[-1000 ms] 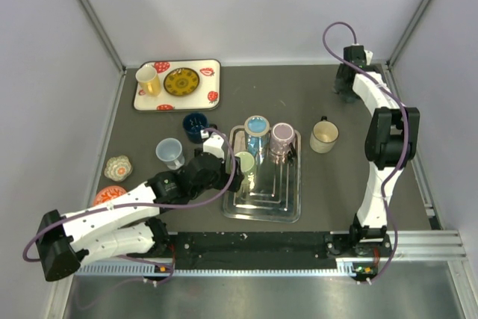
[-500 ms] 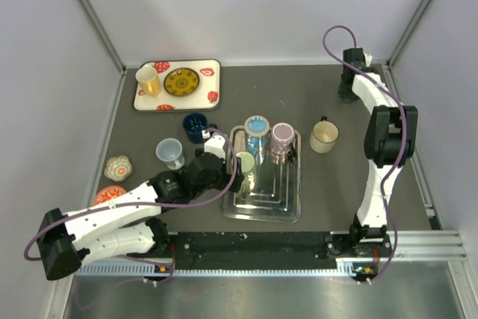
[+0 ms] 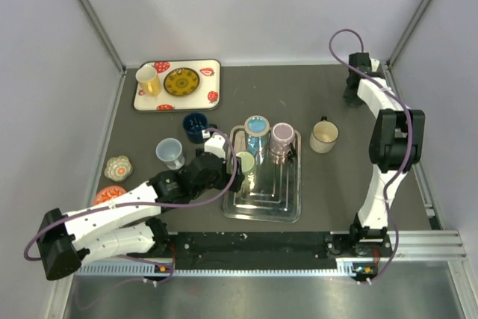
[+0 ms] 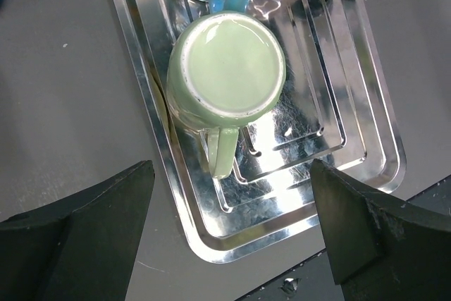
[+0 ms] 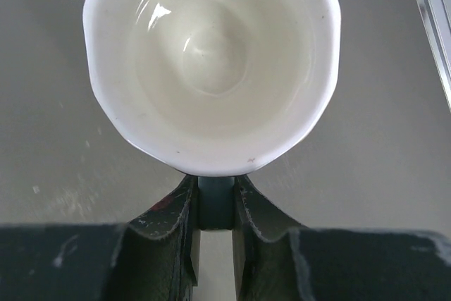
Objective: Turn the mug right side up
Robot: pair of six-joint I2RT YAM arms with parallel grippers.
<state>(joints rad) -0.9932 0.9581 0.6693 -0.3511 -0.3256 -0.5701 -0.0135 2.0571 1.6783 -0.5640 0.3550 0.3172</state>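
Observation:
A pale green mug (image 4: 227, 72) stands upside down, base up, on the metal tray (image 4: 184, 225), its handle toward my left gripper (image 4: 232, 171). That gripper hangs open just above it, fingers wide on either side and touching nothing. In the top view the green mug (image 3: 244, 160) shows at the tray's left edge beside the left gripper (image 3: 226, 166). My right gripper (image 5: 215, 189) is shut on the dark handle of a grey-blue mug, white inside (image 5: 211, 61), whose open mouth faces the camera. In the top view the right gripper (image 3: 357, 86) is at the back right corner and hides that mug.
A blue mug (image 3: 256, 126) and a pink mug (image 3: 282, 134) stand base up at the back of the tray (image 3: 261, 213). A cream mug (image 3: 325, 137) sits right of it; a dark blue mug (image 3: 196, 126) and a light blue cup (image 3: 170, 152) sit left. A strawberry tray (image 3: 203, 95) lies far left.
The right gripper has closed on the grey-blue mug's handle and the right arm has shifted slightly to the right. The left arm has not moved.

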